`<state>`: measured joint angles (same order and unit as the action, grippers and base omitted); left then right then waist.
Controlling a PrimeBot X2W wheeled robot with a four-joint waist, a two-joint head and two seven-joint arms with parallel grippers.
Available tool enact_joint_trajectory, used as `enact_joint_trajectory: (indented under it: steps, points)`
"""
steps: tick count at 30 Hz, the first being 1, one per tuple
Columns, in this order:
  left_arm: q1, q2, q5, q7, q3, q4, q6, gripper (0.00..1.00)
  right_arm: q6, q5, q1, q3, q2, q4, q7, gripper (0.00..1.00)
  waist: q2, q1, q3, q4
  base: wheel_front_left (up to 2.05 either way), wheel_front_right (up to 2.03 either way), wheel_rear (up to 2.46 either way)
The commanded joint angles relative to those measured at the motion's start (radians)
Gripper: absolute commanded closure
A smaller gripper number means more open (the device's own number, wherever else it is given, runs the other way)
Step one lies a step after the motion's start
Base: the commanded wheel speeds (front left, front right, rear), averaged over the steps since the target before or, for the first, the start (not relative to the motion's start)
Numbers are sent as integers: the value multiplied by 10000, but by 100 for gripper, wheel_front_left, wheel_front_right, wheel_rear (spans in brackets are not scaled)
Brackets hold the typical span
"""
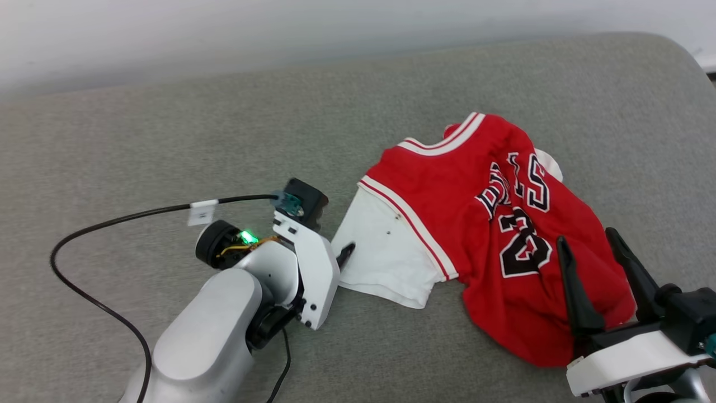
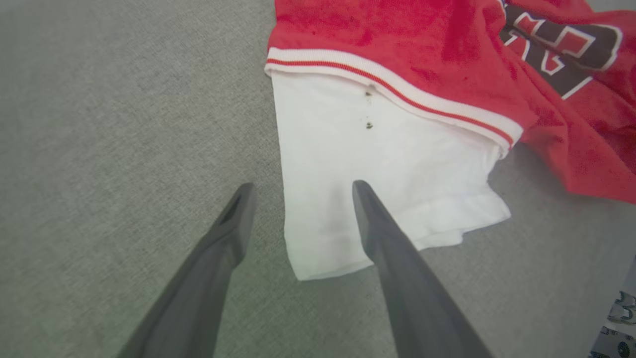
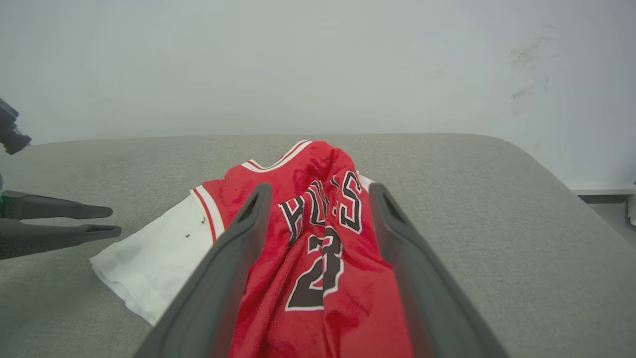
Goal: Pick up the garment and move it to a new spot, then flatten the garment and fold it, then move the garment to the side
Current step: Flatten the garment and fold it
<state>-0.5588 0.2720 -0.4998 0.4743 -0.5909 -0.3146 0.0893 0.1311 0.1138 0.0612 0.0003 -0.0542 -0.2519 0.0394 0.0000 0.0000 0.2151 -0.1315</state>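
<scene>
i see the jersey [image 1: 447, 196] lying rumpled on the right half of the grey fabric surface [image 1: 168, 140]. its lettering and number face up but are creased, and one white sleeve [image 1: 380, 252] is spread flat toward my left arm [image 1: 224, 324]. my left jaws stand wide open and hold nothing. in the left wrist view one finger [image 2: 377, 233] is over the sleeve's near corner and the other finger [image 2: 228, 233] is over bare grey fabric, with the sleeve's edge between them. i cannot tell whether either tip touches. my right jaws are spread just as wide and are empty. their fingers [image 1: 573, 291] point up over the jersey's lower red edge, and in the right wrist view the number sits between them. a black cable [image 1: 112, 222] loops from the left wrist across the surface. a pale wall [image 3: 318, 64] stands behind.
</scene>
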Motion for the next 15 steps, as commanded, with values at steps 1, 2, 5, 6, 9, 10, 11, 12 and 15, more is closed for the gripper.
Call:
enact_joint_trajectory:
  steps: [1, 2, 5, 6, 9, 10, 11, 12, 15]
  points:
    - [-186, 87, -46, 426, -212, -193, 94, 0, -7, 23, -166, 36, 49, 113, -116, 0, 0, 0, 330, -325, 0, 0, 0]
    - [-294, 114, -79, 641, -324, -296, 160, 0, -7, 44, -218, 46, 51, 161, -154, 0, 0, 0, 403, -389, 0, 0, 0]
    - [-448, 281, -44, 1277, -713, -628, 247, 0, -7, 94, -316, 55, 52, 304, -285, 0, 0, 0, 570, -541, 0, 0, 0]
    - [-477, 315, -72, 1513, -862, -746, 282, 0, -7, 128, -342, 50, 53, 353, -326, 0, 0, 0, 608, -574, 0, 0, 0]
    - [-444, 510, -112, 2270, -1430, -1084, 357, 0, -7, 265, -424, 18, 54, 475, -432, 0, 0, 0, 696, -653, 0, 0, 0]
    - [-409, 538, -172, 2484, -1618, -1158, 378, 0, -7, 319, -432, 24, 54, 507, -476, 0, 0, 0, 708, -670, 0, 0, 0]
    - [-391, 549, -221, 2696, -1798, -1218, 402, 51, -7, 364, -437, 36, 55, 531, -494, 0, 0, 0, 725, -686, 0, 0, 0]
    - [-335, 551, -327, 2839, -1943, -1266, 419, 77, -7, 409, -446, 53, 55, 568, -525, 0, 0, 0, 740, -702, 0, 0, 0]
    - [-327, 573, -617, 3007, -2189, -1369, 443, 100, -7, 559, -515, 168, 56, 691, -600, 0, 0, 0, 715, -717, 0, 0, 0]
